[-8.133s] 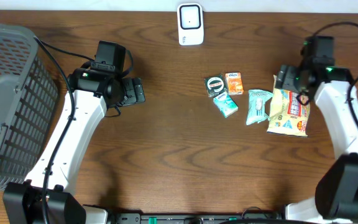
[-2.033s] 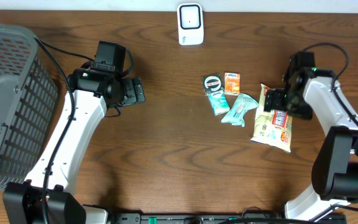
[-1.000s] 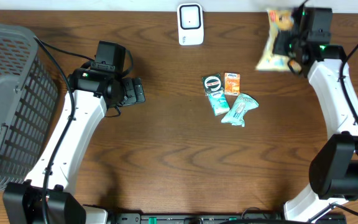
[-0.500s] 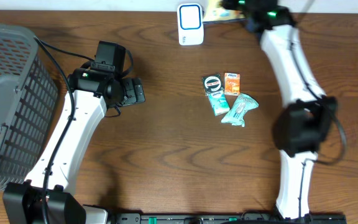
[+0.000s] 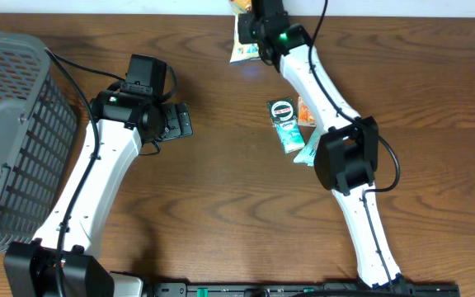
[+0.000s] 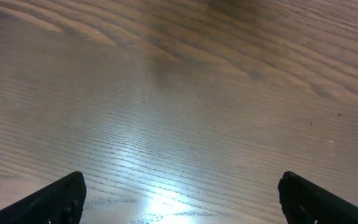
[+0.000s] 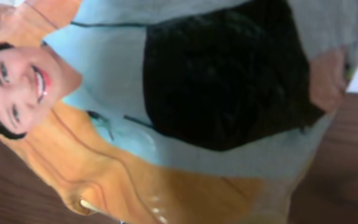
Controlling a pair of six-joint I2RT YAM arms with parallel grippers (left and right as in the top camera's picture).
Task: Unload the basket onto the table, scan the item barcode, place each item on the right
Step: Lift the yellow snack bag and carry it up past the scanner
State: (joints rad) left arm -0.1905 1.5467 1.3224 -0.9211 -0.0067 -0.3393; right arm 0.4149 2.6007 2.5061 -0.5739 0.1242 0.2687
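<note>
The item is a yellow and light-blue snack bag [image 5: 243, 48] with a printed face, hanging at the table's back edge in the middle. My right gripper [image 5: 264, 18] is shut on its top. The bag [image 7: 166, 124] fills the right wrist view and hides that gripper's fingers. My left gripper [image 5: 181, 121] stands open over bare wood left of centre, far from the bag. In the left wrist view its two black fingertips [image 6: 58, 198] sit at the bottom corners with nothing between them.
Small packets lie mid-table under the stretched right arm: a round-label one [image 5: 282, 110], an orange one [image 5: 302, 106], a teal one [image 5: 292, 138] and a pale teal one [image 5: 309, 153]. A grey basket [image 5: 15, 132] stands at the left edge.
My right arm has swung left along the back edge with the bag, from right of the white scanner to over it. The scanner is now covered. The left arm has not moved.
</note>
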